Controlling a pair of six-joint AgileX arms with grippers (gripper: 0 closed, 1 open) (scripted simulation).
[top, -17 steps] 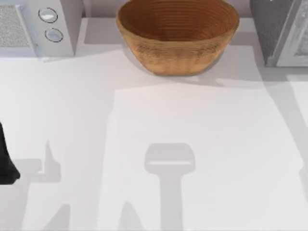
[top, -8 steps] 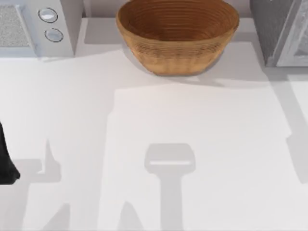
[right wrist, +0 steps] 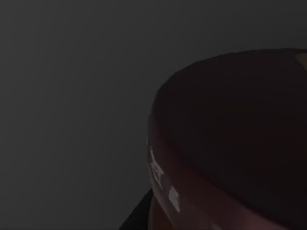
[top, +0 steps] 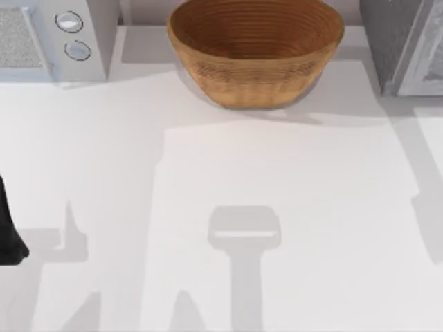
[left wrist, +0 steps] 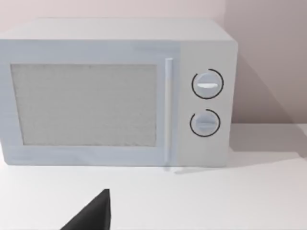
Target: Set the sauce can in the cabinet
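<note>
Sauce can [right wrist: 225, 143], one only, sits close before the right wrist camera in a dark view; whether the right gripper grips it I cannot tell. One cabinet [top: 401, 41] stands at the table's [top: 277, 173] far right corner, one basket [top: 255, 52] at the far edge, one microwave [top: 52, 38] with two knobs at the far left corner. Left arm [top: 8, 228] is parked at the left edge.

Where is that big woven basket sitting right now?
In the top view, the basket sits at the table's far edge, centred between the microwave on the left and the cabinet on the right.
</note>
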